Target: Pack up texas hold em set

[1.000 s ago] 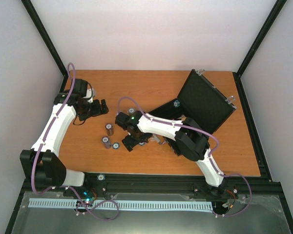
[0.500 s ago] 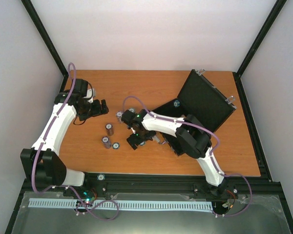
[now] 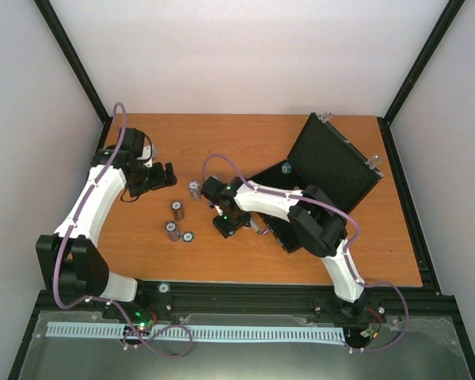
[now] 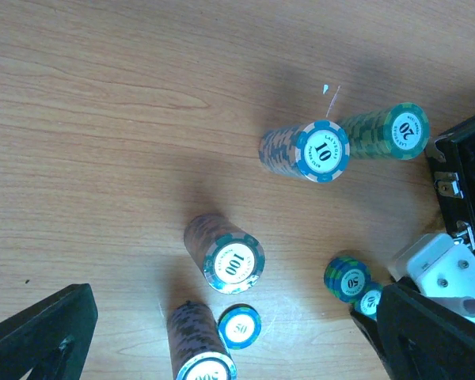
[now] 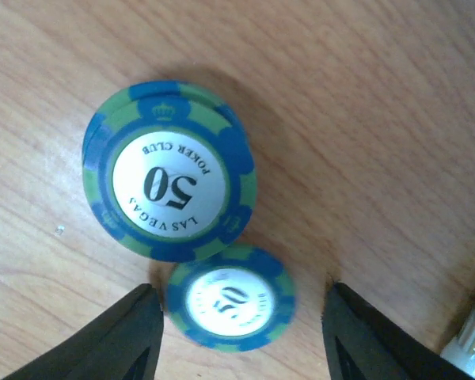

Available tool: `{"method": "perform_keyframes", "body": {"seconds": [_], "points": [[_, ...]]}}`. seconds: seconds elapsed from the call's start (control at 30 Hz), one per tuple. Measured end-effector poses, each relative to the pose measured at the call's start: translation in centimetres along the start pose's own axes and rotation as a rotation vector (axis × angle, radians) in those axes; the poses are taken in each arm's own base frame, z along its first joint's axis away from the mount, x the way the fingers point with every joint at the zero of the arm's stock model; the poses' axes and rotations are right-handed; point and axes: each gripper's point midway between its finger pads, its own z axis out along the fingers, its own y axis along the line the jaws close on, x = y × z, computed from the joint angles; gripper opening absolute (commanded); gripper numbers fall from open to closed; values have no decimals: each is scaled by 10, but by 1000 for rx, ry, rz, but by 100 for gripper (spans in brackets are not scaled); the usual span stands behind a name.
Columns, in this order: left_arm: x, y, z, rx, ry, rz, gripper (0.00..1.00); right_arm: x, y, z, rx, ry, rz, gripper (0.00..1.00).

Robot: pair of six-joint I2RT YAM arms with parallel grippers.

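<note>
R fingers [image 5: 119,340] stood apart, straddling a lone 50 chip [image 5: 229,298] flat on the worktop [image 3: 245,138], not gripping it. Short 50 stack [image 5: 170,184] sat just past the tips. L fingers [image 4: 39,332] were spread wide, empty, w/ chip stacks [image 4: 226,255] ahead. Open case [image 3: 332,166] lay right of the R fingers.

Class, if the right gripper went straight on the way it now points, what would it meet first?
Probably the single 50 chip, lying flat on the table directly ahead of the right gripper; depth is unclear.

The black case [image 3: 332,168] lies open at the upper right. Small chip stacks [image 3: 176,210] stand upright at the middle left. One blue-green 50 chip [image 5: 229,298] lies flat just below a short 50 stack [image 5: 170,186].
</note>
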Motion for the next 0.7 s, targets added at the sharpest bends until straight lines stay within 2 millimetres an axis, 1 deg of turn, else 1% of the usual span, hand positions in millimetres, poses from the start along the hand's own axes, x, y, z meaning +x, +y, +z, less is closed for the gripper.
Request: {"method": "perform_keyframes", "body": {"seconds": [0.03, 0.17, 0.2, 0.3, 0.53, 0.57, 0.6, 0.63, 0.67, 0.7], "points": [[0, 0, 0, 0, 1, 0, 100, 0, 0, 0, 0, -2, -3, 44], [0, 0, 1, 0, 1, 0, 100, 1, 1, 0, -11, -14, 8, 29], [0, 0, 1, 0, 1, 0, 100, 1, 2, 0, -20, -17, 11, 26], [0, 0, 1, -1, 2, 0, 100, -1, 8, -1, -52, -27, 14, 24], [0, 0, 1, -1, 2, 0, 100, -2, 9, -1, -58, -29, 17, 24], [0, 0, 1, 0, 2, 0, 100, -2, 9, -1, -57, -29, 17, 27], [0, 0, 1, 0, 2, 0, 100, -1, 9, -1, -56, -29, 17, 34], [0, 0, 1, 0, 2, 0, 100, -2, 8, -1, -54, -29, 19, 50], [0, 0, 1, 0, 2, 0, 100, -1, 8, -2, -50, -29, 18, 60], [0, 0, 1, 0, 2, 0, 100, -1, 7, -2, -46, -29, 21, 68]]}}
